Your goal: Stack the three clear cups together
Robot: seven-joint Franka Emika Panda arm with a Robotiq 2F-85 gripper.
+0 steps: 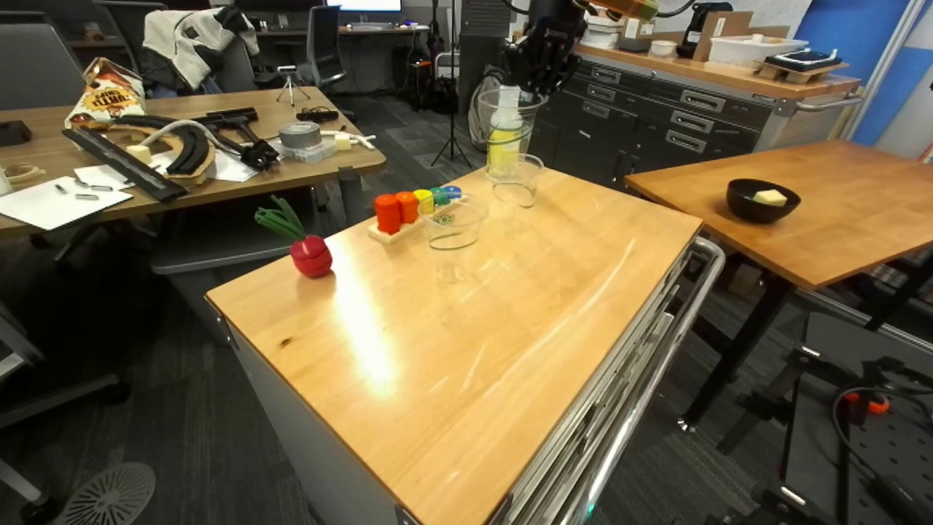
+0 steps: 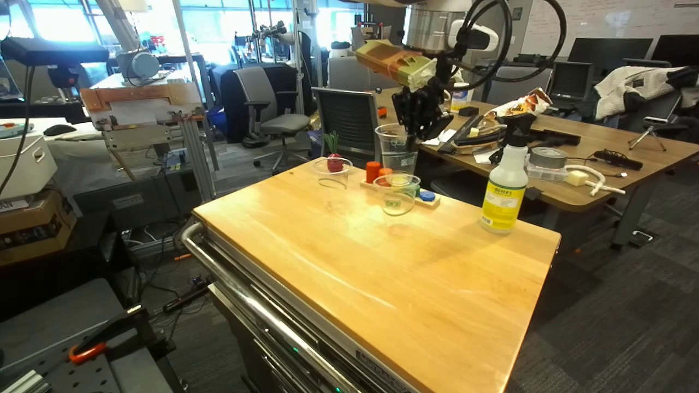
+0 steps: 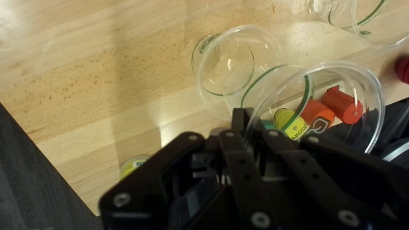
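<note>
Clear plastic, in an exterior view: the left cup point(image 2: 332, 185) stands just left of centre, the lower cup point(image 2: 397, 199) just right; above it, upper centre, hangs the raised cup point(image 2: 395, 155), its wall pinched between the jaws of the gripper point(image 2: 412, 141).

Bright windows point(image 2: 221, 22), whiteboard point(image 2: 617, 21), grey office chair point(image 2: 284, 122), black drawer cabinet point(image 1: 656, 109), blue wall point(image 1: 856, 40), dark carpeted floor point(image 2: 628, 311)

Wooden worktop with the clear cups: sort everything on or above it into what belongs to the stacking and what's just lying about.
For the stacking:
Gripper
Held clear cup, raised in its fingers
Bottle-side clear cup, standing
Radish-side clear cup, standing

Just lying about:
Yellow-labelled bottle
Toy radish
Coloured cylinders on their wooden base
</note>
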